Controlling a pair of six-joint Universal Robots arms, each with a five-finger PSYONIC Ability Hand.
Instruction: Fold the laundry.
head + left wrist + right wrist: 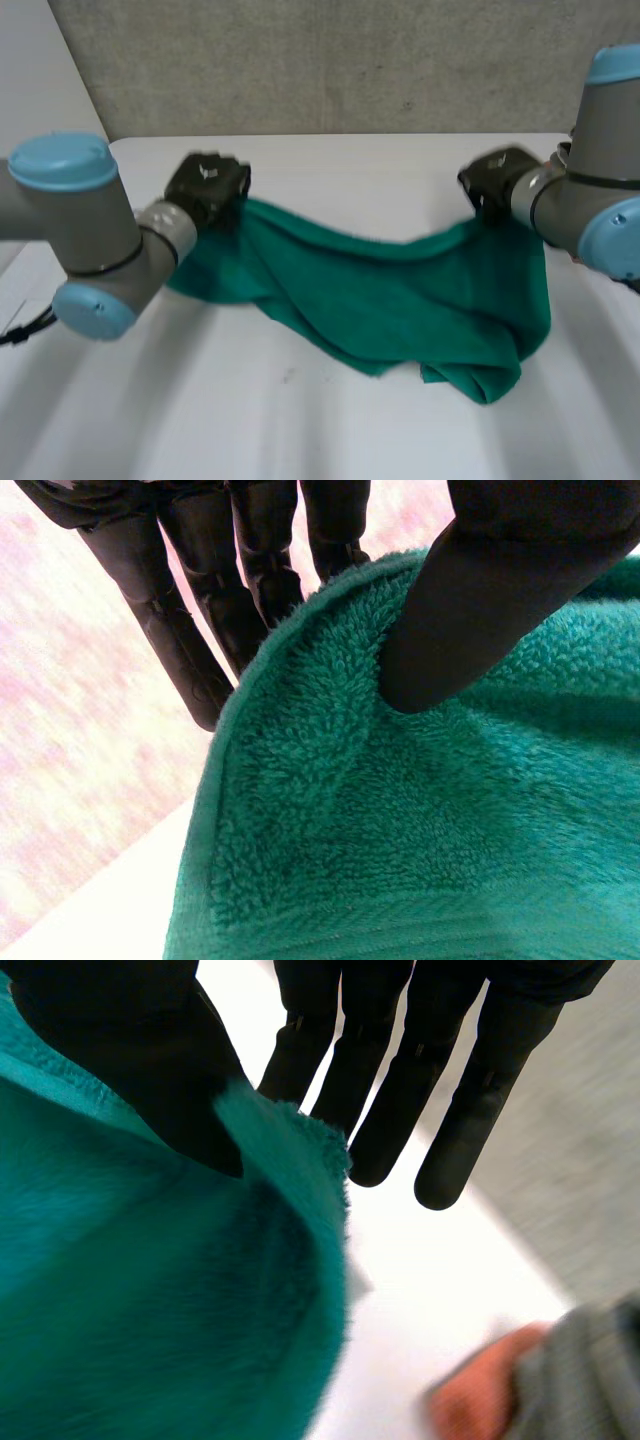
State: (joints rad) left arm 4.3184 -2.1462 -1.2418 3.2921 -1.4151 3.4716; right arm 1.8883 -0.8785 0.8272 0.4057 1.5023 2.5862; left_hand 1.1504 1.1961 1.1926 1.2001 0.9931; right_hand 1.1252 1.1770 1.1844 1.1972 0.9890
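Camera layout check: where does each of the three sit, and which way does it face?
Head view: between and behind the arms, looking down at the white table; both arms show, with the left hand and right hand each holding an upper end of the green towel.
Left wrist view: on the left wrist, looking along the palm; its fingers and thumb pinch the towel's edge.
Right wrist view: on the right wrist, along the palm; its fingers and thumb pinch the towel; a pile of grey and orange cloth lies beyond.
Shared: all three see the towel.
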